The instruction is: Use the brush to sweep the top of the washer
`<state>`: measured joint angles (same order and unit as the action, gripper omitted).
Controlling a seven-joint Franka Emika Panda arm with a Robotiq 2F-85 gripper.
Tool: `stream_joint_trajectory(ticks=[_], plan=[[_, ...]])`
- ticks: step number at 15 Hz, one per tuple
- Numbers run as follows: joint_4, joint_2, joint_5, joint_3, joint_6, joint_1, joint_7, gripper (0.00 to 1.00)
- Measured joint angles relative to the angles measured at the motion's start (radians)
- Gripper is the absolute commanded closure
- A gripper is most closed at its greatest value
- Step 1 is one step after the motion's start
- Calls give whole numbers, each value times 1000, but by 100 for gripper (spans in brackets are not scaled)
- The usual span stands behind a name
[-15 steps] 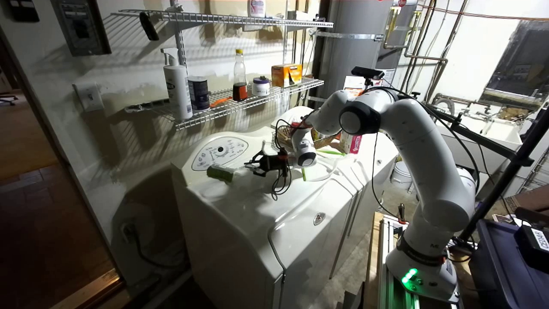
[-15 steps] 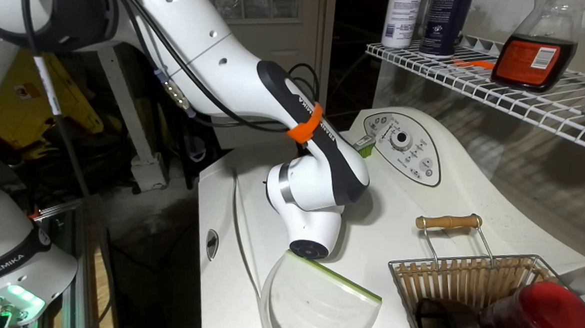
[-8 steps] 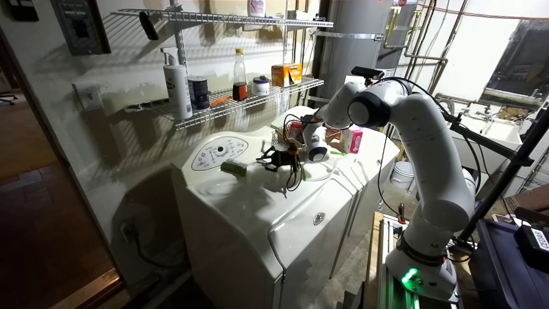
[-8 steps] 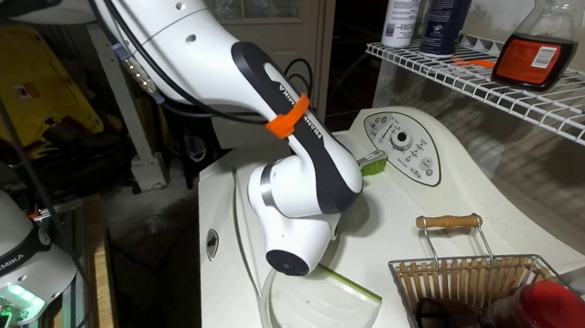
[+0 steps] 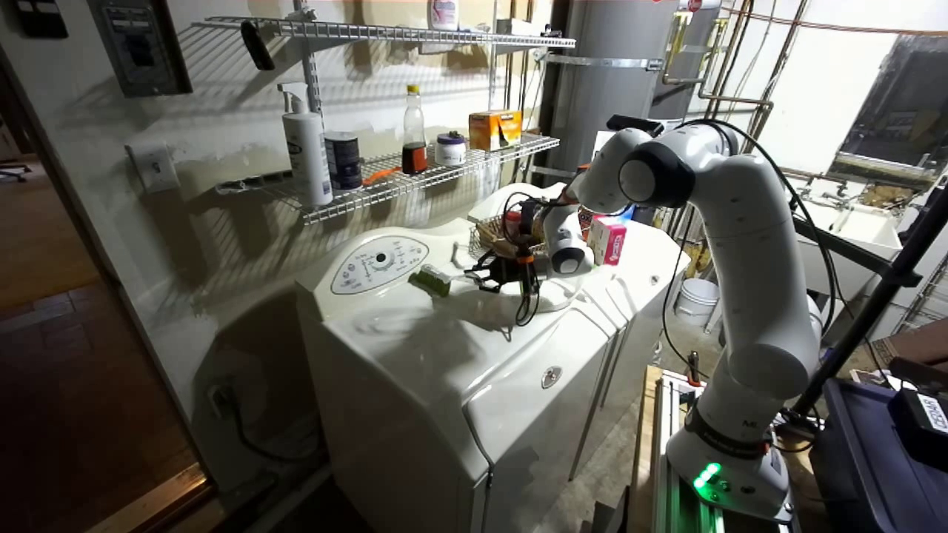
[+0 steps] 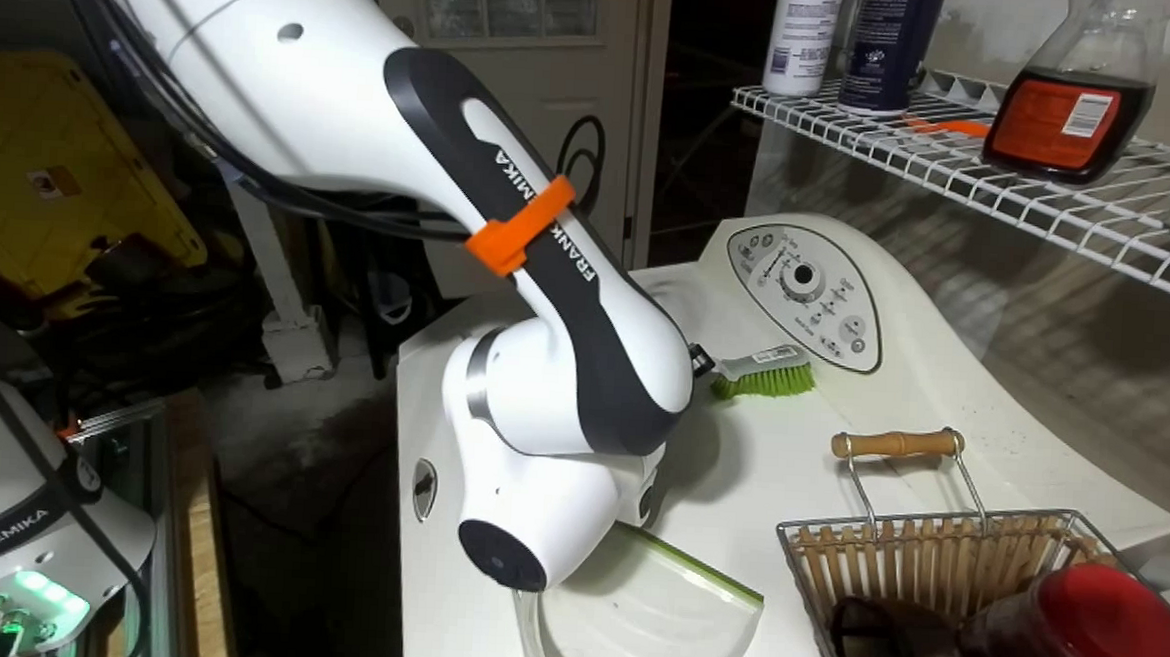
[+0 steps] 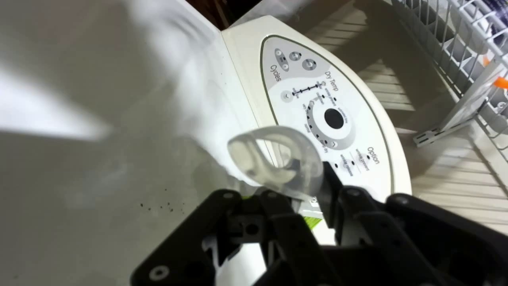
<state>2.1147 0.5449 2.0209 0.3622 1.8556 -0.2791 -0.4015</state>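
Observation:
The washer is a large white machine (image 5: 415, 370) with a flat top and a round-dial panel (image 6: 815, 299). The brush (image 6: 768, 373) has a grey head, green bristles and a clear handle. It also shows in an exterior view (image 5: 431, 280), low over the top beside the panel, bristles down. I cannot tell whether the bristles touch. My gripper (image 5: 478, 275) is shut on the brush's handle; one black fingertip (image 6: 701, 360) shows behind the arm. In the wrist view the clear handle (image 7: 295, 159) sits between the gripper fingers (image 7: 299, 188), and the bristles (image 7: 312, 221) are mostly hidden.
A clear dustpan (image 6: 650, 612) with a green edge lies on the top. A wooden-handled basket (image 6: 885, 532) with jars stands beyond it. A wire shelf (image 6: 913, 176) with bottles overhangs the panel. Dark specks (image 7: 162, 205) lie on the top. A pink box (image 5: 607, 243) stands near the basket.
My gripper has moved the brush along the washer top, away from the doorway end and toward the basket and dustpan. More of the brush shows from behind the arm. The grip is unchanged.

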Motion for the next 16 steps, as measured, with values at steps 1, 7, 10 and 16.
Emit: stream_joint_trajectory(ticks=[1,7,10,16], plan=[[9,-8,0,2,10,-2,-4,96],[29,-36,7,-5,13,-8,-7,96],[30,-63,15,-32,-60,-6,-24,96],[126,-195,55,-83,-218,-3,-17,96]])
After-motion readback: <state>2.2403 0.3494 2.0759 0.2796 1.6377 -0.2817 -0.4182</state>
